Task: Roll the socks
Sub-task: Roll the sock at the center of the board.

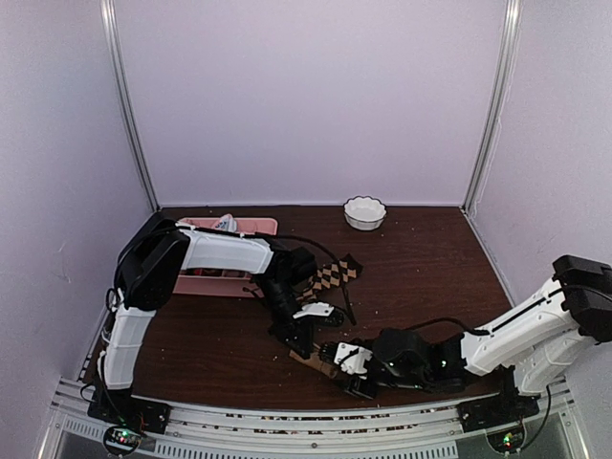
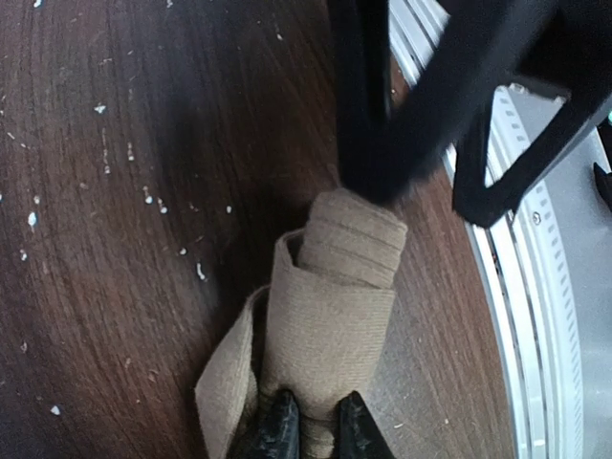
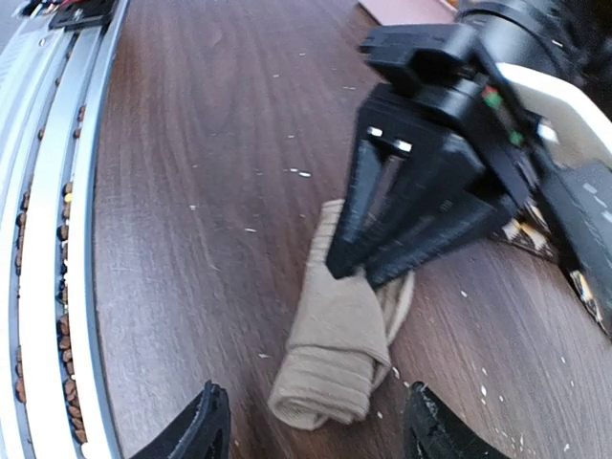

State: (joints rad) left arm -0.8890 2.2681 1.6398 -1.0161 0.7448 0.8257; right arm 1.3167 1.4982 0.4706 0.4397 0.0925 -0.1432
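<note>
The tan sock (image 2: 330, 316) lies near the table's front edge, partly rolled, with its rolled end (image 3: 325, 382) toward the right arm. My left gripper (image 2: 316, 430) is shut on the sock's loose end, fingertips (image 2: 277, 426) pinching the fabric. From the right wrist view the left gripper (image 3: 368, 273) comes down on the sock's far end. My right gripper (image 3: 316, 430) is open, its fingers (image 3: 206, 430) standing either side of the rolled end without touching it. The dark argyle sock (image 1: 337, 273) lies flat behind the left arm. From above, both grippers meet over the tan sock (image 1: 313, 362).
A pink divided tray (image 1: 251, 227) sits at the back left, partly under the left arm. A white bowl (image 1: 364, 212) stands at the back centre. The metal rail (image 3: 43, 239) runs along the table's front edge, close to the sock.
</note>
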